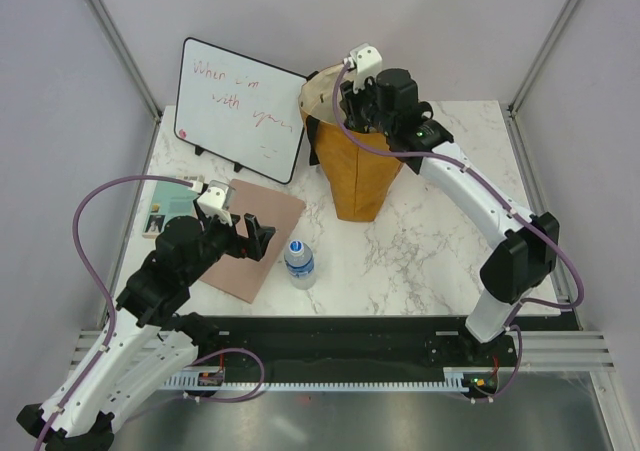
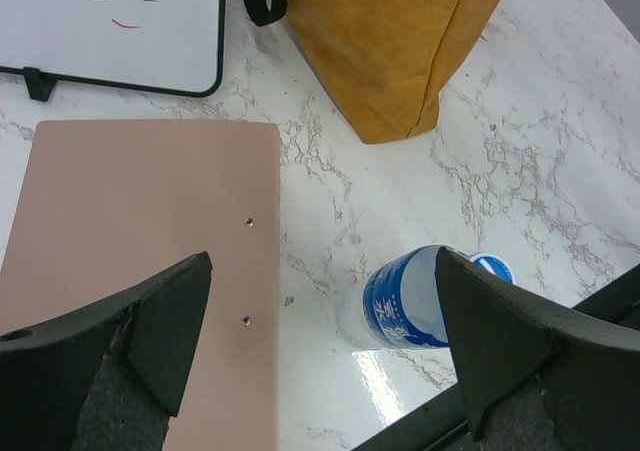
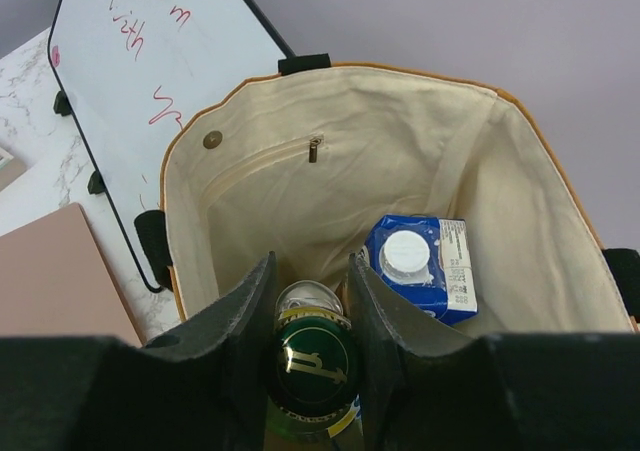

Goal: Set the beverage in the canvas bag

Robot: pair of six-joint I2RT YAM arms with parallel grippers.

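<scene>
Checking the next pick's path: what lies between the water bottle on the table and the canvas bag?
Only bare marble table between water bottle and canvas bag, shown in top and left wrist views.

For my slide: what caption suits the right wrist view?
Right gripper shut on a green-capped bottle over the cream-lined mustard canvas bag, which holds a blue carton.
</scene>
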